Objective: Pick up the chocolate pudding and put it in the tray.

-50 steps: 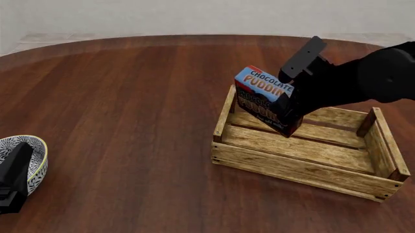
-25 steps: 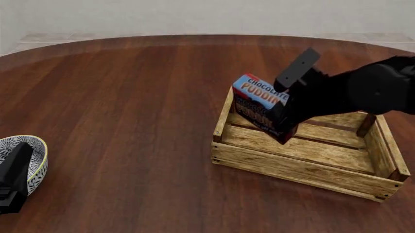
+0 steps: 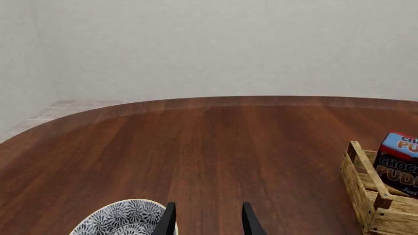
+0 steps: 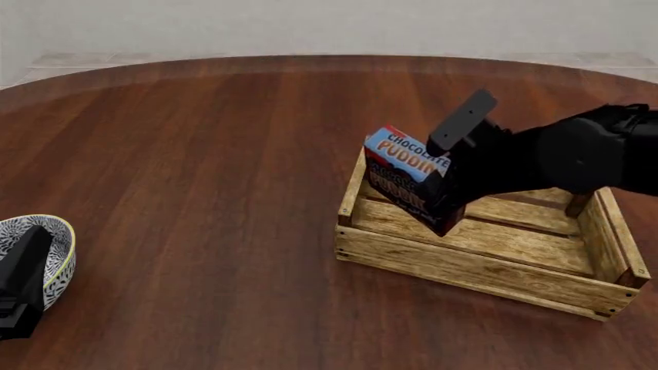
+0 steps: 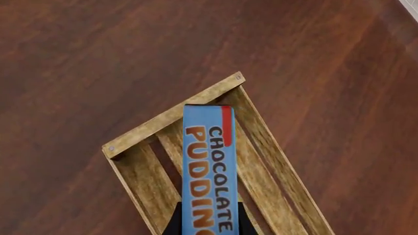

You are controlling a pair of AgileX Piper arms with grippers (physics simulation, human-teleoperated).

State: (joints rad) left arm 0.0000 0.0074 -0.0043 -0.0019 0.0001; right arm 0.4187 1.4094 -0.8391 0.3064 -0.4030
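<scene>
The chocolate pudding (image 4: 403, 173) is a small carton with a blue top band and dark brown front. It is tilted, its lower end inside the left end of the tray (image 4: 452, 266), a light wooden slatted crate. My right gripper (image 4: 440, 193) is shut on the pudding and holds it from the right. In the right wrist view the pudding (image 5: 207, 171) fills the space between the fingers, above the tray (image 5: 171, 116). My left gripper (image 3: 206, 223) is open and empty at the near left, over a bowl. The pudding (image 3: 400, 164) and tray (image 3: 369, 188) also show in the left wrist view.
A white patterned bowl (image 4: 46, 231) sits at the near left edge of the dark wooden table (image 4: 206, 177), partly under my left arm (image 4: 18, 285). It also shows in the left wrist view (image 3: 124, 218). The table's curved far edge meets a pale wall.
My right gripper has lowered the pudding and moved it slightly left, further into the tray's left end. The left arm has not moved.
</scene>
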